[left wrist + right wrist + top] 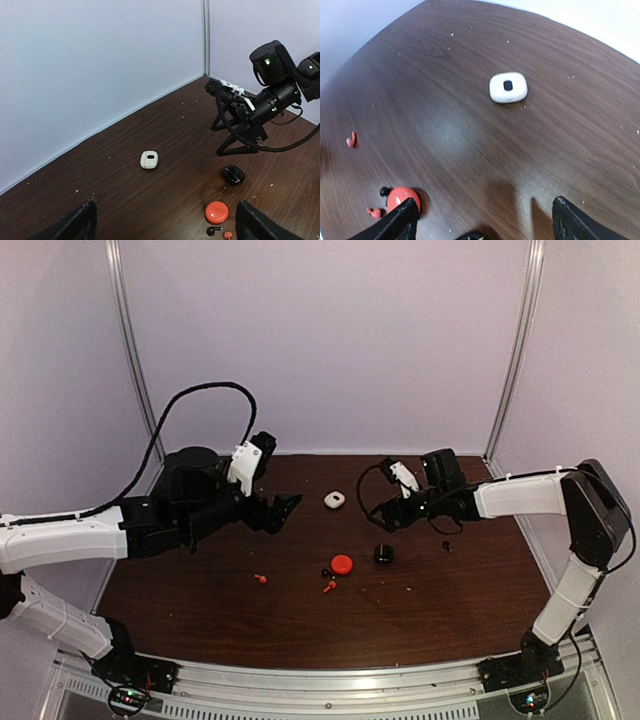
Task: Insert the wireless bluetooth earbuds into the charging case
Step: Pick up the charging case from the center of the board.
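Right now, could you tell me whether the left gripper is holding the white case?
No, the white case lies free on the table, ahead of the open, empty left gripper.

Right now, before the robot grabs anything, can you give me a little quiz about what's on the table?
1. True or false: the left gripper and right gripper are both open and empty.
2. Which colour case sits nearest the back wall? A red, B white, C black.
3. How many red earbuds lie loose?
Key: 1 true. 2 B, the white case. 3 two; the second one lies beside the red case.
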Controlling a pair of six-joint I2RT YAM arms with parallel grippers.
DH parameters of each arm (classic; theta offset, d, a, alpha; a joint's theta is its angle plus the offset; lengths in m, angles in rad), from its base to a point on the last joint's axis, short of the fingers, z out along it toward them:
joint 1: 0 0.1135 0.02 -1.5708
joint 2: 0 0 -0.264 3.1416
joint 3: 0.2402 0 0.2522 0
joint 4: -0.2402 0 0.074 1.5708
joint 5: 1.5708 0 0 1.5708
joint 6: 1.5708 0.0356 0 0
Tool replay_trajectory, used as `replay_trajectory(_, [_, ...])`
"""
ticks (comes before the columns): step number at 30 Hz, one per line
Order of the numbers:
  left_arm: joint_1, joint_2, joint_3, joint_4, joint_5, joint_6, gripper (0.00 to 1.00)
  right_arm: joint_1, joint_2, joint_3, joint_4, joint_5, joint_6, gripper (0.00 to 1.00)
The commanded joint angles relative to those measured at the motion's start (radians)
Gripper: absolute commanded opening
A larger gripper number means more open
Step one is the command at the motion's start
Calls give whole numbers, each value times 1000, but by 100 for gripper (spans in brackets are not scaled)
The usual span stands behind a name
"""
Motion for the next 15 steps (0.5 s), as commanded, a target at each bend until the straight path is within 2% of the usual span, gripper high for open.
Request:
replay_trajectory(1, [6, 36, 46, 2, 174, 57, 98, 0, -68, -73, -64, 3, -200, 93])
replay_trajectory(9, [7, 87, 74, -21, 288, 58, 98, 1, -43, -80, -207, 26, -412, 95])
replay_trajectory(15, [8, 97, 77, -27, 303, 54, 98, 19, 44, -72, -258, 5, -456, 93])
